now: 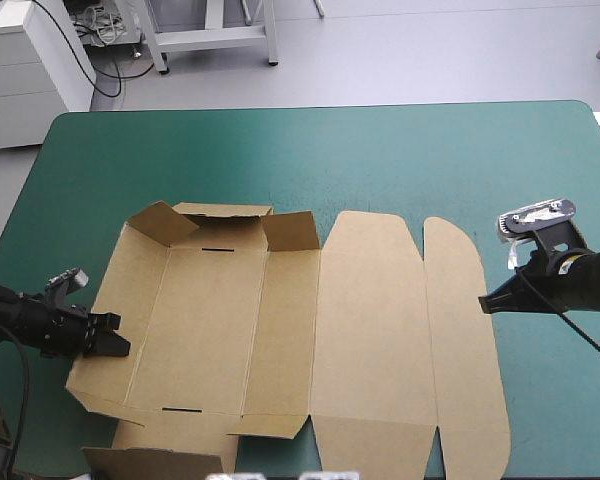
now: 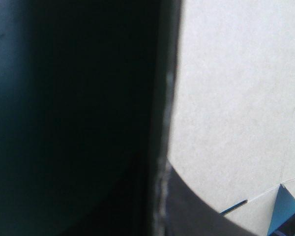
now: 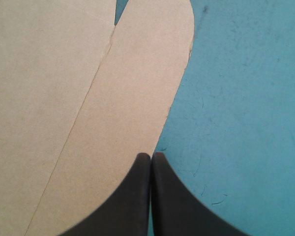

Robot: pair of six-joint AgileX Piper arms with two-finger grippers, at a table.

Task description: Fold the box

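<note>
- Teal-green cover (image 1: 400, 160) carries the box (image 1: 370, 330), mostly flat, its long axis running from one gripper to the other
- Left gripper (image 1: 112, 342) sits at the end wall (image 1: 115, 285); the board's edge runs up between its fingers (image 2: 196, 216), so I judge it nipped onto the box
- Right gripper (image 3: 151, 160) is closed to a point and holds nothing, its tip at the rim of the rounded end flap (image 3: 137, 88) just ahead

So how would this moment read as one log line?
box: mostly flat, far flaps up | left gripper: clamped on box's left wall | right gripper: shut, at box's right edge
</note>
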